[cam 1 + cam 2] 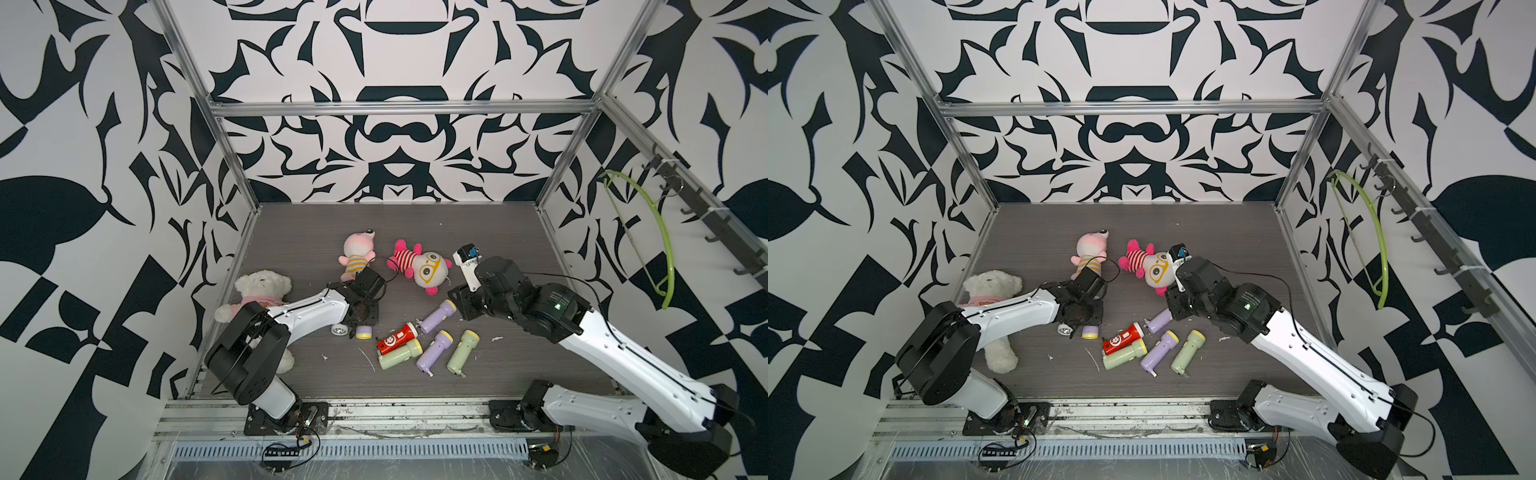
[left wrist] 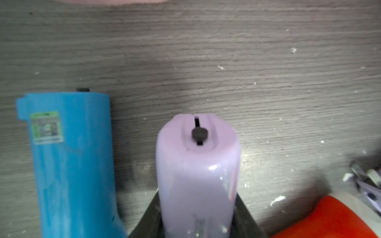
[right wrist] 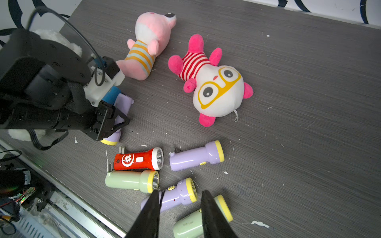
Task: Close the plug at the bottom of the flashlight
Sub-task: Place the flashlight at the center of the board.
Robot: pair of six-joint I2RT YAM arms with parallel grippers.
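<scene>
Purple flashlight (image 1: 365,331) lies at 7 o'clock from the centre of the table (image 1: 519,232), its body pinched between the fingers of the left gripper (image 2: 197,195) (the tail end shows a black nub in a slot in the left wrist view). Blue flashlight (image 2: 72,164) lies just beside it. Loose flashlights (image 1: 436,353) cluster at 5 o'clock. Right gripper (image 3: 181,193) hangs above them, fingers spread, gripping nothing.
</scene>
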